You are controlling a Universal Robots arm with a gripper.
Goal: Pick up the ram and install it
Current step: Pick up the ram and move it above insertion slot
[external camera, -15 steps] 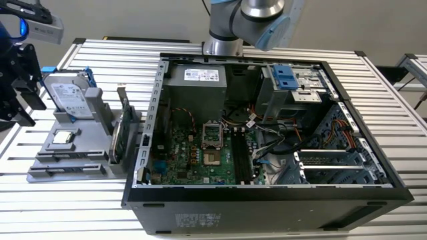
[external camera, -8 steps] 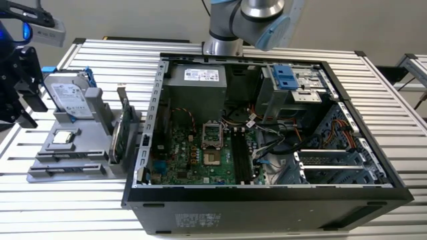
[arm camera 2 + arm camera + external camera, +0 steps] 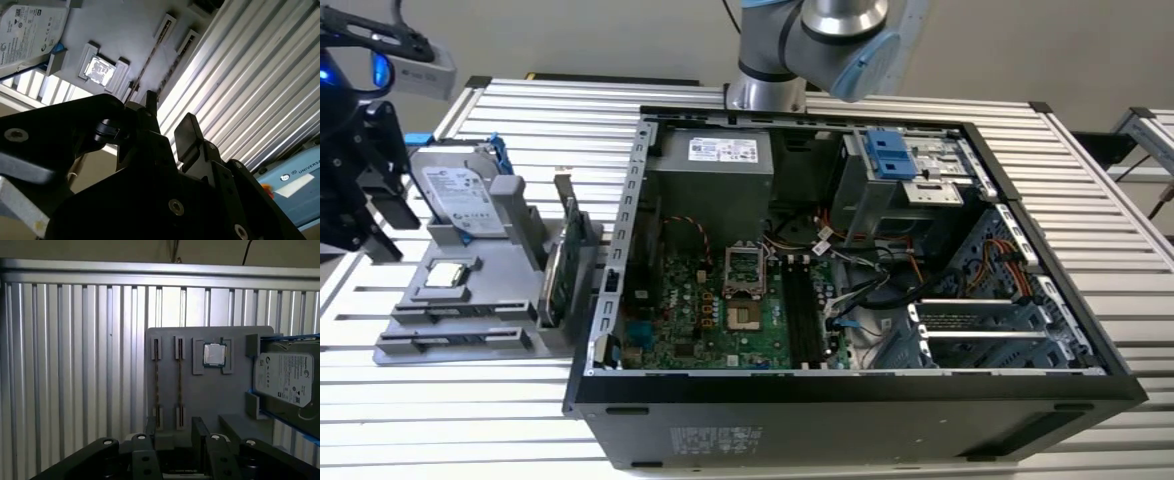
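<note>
Grey plastic makes up the parts holder (image 3: 210,395), which lies on the ribbed aluminium counter (image 3: 75,365). In the exterior view it sits just beside the open computer case (image 3: 854,390), on that view's left.

The ram (image 3: 156,382) stands on edge in a long slot of the holder. A second stick (image 3: 180,382) stands parallel to it in the slot just beside. Next to the sticks a processor chip (image 3: 215,354) sits in a square recess, and beyond that is a silver hard drive (image 3: 285,377) in a blue frame. In the exterior view a green expansion card (image 3: 558,270) stands upright at the side of the holder nearest the case.

The black claw (image 3: 174,422) hangs high above the holder. Its fingers (image 3: 187,125) are spread well apart and have hold of nothing, and the gap between them faces down. It does not touch the holder.

Inside the case the green motherboard (image 3: 707,310) lies flat, with long black memory sockets (image 3: 803,315) running across it.
</note>
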